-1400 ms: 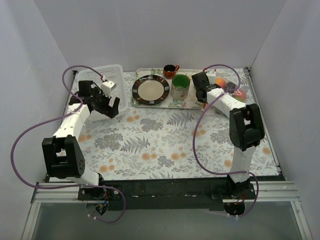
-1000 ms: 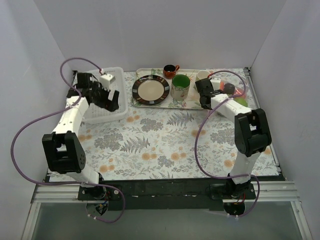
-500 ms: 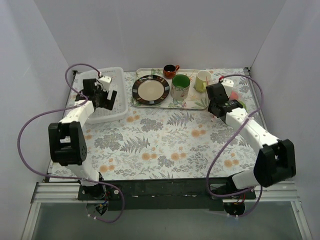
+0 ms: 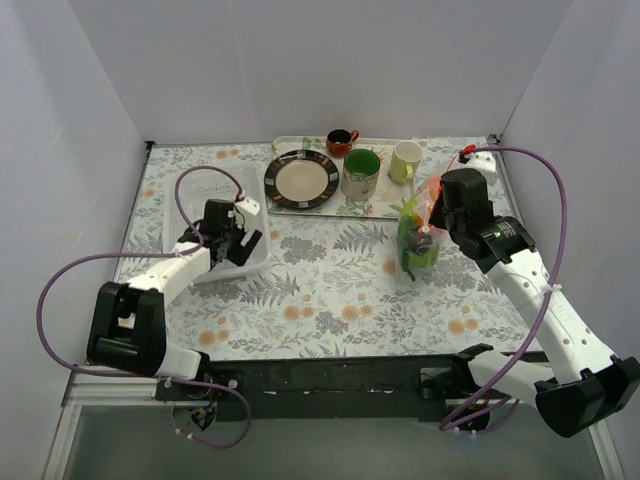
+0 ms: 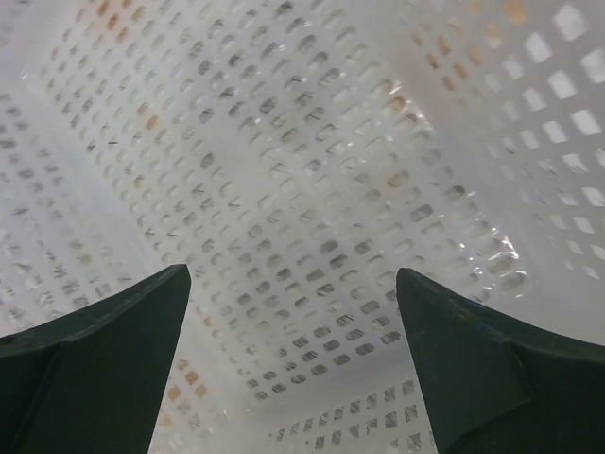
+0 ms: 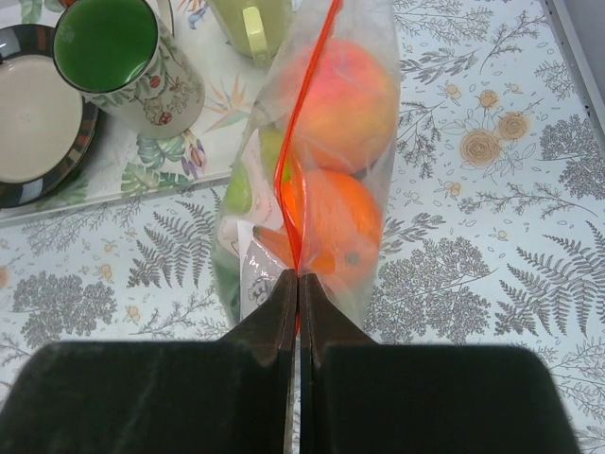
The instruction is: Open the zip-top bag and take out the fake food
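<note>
My right gripper (image 6: 299, 279) is shut on the orange-red zip strip of the clear zip-top bag (image 6: 364, 151) and holds it hanging above the patterned cloth, right of centre (image 4: 418, 238). Through the plastic I see fake food: a pink-red peach (image 6: 350, 90), an orange (image 6: 340, 222), and green pieces (image 6: 236, 189). My left gripper (image 5: 293, 312) is open, its fingers inside the white lattice basket (image 5: 284, 170); from above it sits at the basket's right side (image 4: 238, 240).
A tray (image 4: 300, 208) at the back holds a dark-rimmed plate (image 4: 301, 178), a green-lined mug (image 4: 361, 172), a pale yellow-green cup (image 4: 405, 160) and a small red cup (image 4: 341, 141). The white basket (image 4: 215, 215) stands at the left.
My right arm has risen, lifting the bag of fruit with it. My left arm and the basket have moved nearer and to the right.
</note>
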{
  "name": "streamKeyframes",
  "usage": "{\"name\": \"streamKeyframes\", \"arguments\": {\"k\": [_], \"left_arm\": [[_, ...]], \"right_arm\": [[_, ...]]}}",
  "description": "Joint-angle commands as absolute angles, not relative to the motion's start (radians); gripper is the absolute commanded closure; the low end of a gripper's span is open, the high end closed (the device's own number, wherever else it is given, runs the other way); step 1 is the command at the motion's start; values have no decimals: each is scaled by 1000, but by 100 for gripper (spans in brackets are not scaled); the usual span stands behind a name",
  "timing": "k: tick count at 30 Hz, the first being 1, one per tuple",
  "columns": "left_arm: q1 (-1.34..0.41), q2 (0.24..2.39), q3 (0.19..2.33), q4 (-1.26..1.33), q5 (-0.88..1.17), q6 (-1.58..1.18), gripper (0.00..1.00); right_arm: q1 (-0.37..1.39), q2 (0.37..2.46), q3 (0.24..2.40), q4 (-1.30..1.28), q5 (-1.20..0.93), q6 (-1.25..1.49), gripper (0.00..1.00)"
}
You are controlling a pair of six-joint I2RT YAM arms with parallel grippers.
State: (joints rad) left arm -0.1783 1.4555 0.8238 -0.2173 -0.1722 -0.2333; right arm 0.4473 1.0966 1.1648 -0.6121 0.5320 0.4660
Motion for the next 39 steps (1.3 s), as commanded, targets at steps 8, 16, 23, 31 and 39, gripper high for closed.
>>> {"name": "streamKeyframes", "arguments": {"k": [8, 16, 23, 31, 39], "left_arm": [[-546, 1282, 715, -719, 33, -343, 10], [-748, 1388, 922, -888, 279, -442, 2], [-908, 1610, 1210, -899, 298, -506, 2], [-1016, 1651, 1422, -934, 169, -499, 2], [-641, 1335, 1477, -891, 75, -411, 2]], "right_arm": [[449, 1000, 1265, -669, 474, 434, 99], [448, 1000, 1331, -718, 431, 414, 99], [449, 986, 1347, -745, 367, 443, 99], [451, 1011, 1374, -733, 287, 472, 99], [479, 1034, 1442, -654, 166, 491, 99]]}}
